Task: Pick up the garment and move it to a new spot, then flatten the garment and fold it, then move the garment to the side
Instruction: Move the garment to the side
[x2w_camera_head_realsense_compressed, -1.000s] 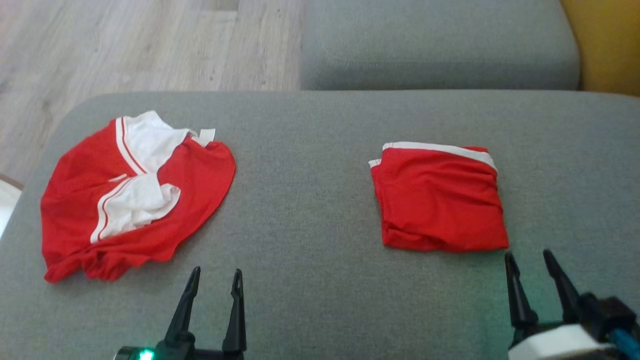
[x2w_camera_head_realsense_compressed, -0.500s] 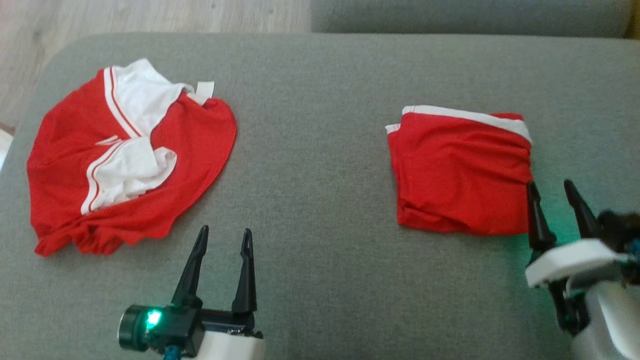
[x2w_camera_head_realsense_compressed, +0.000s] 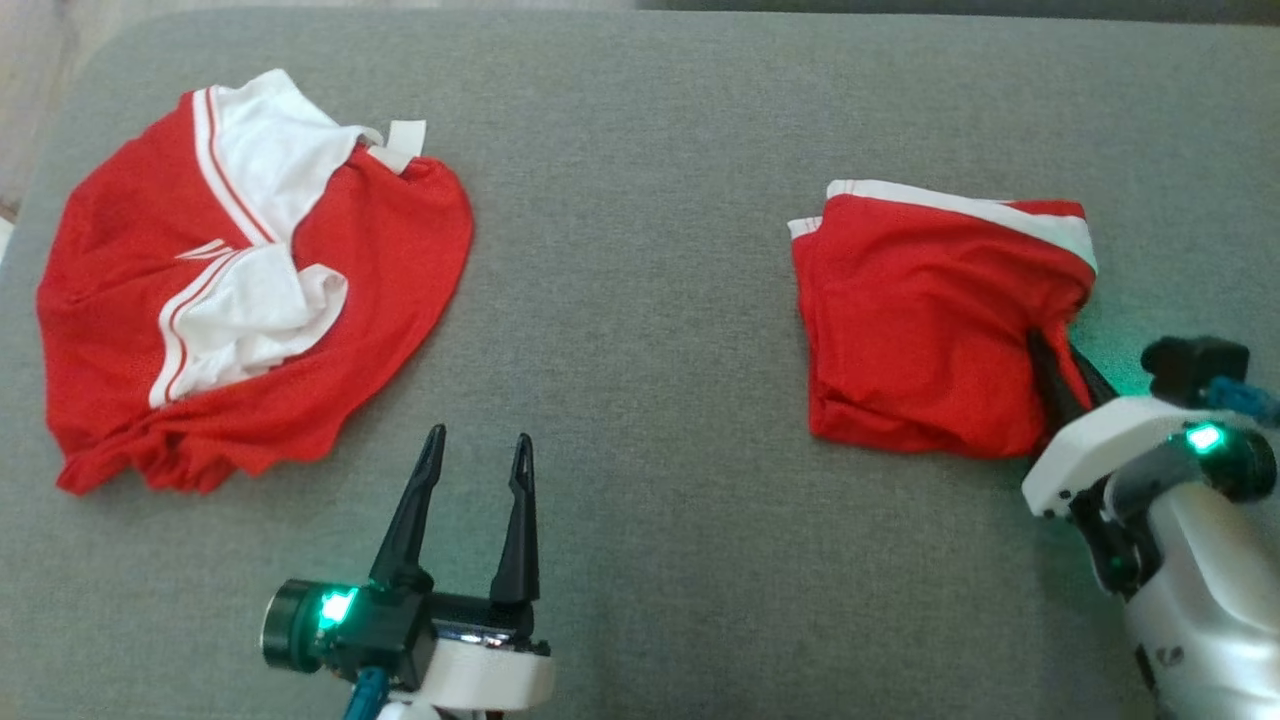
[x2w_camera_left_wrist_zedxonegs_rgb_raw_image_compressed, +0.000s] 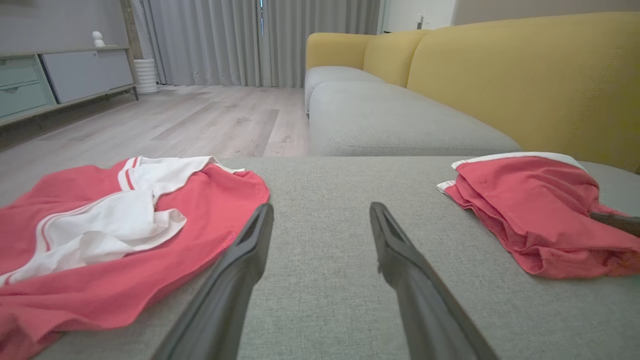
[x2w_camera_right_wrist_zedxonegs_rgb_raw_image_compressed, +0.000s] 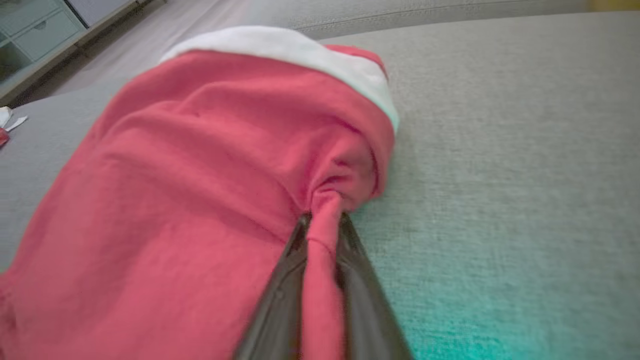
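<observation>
A broad grey fabric cushion (x2w_camera_head_realsense_compressed: 650, 300) is serving as the work surface. In the left wrist view it is running on into a second grey seat (x2w_camera_left_wrist_zedxonegs_rgb_raw_image_compressed: 400, 120) farther back, with a yellow sofa back (x2w_camera_left_wrist_zedxonegs_rgb_raw_image_compressed: 525, 75) rising along the right. Pale wooden flooring (x2w_camera_left_wrist_zedxonegs_rgb_raw_image_compressed: 200, 120) is stretching away on the far left toward grey curtains (x2w_camera_left_wrist_zedxonegs_rgb_raw_image_compressed: 225, 40) and a low cabinet (x2w_camera_left_wrist_zedxonegs_rgb_raw_image_compressed: 50, 80).

The folded garment (x2w_camera_head_realsense_compressed: 920, 320), red with a white band, is lying on the right part of the cushion. Its outline is close to square, so no long axis is standing out. The white band is running left to right along the far edge and slanting a little nearer at its right end. The stacked layers are showing along its left side.

The right gripper (x2w_camera_head_realsense_compressed: 1060, 350) is reaching in at the garment's right edge. Its two fingers are nearly together and pinching a gathered ridge of red cloth, which is puckering toward them in the right wrist view.

The left gripper (x2w_camera_head_realsense_compressed: 478, 450) is hovering over bare cushion at the near middle, fingers spread apart and holding nothing.

A crumpled red and white garment (x2w_camera_head_realsense_compressed: 240, 290) is lying on the far left, well apart from the folded one.
</observation>
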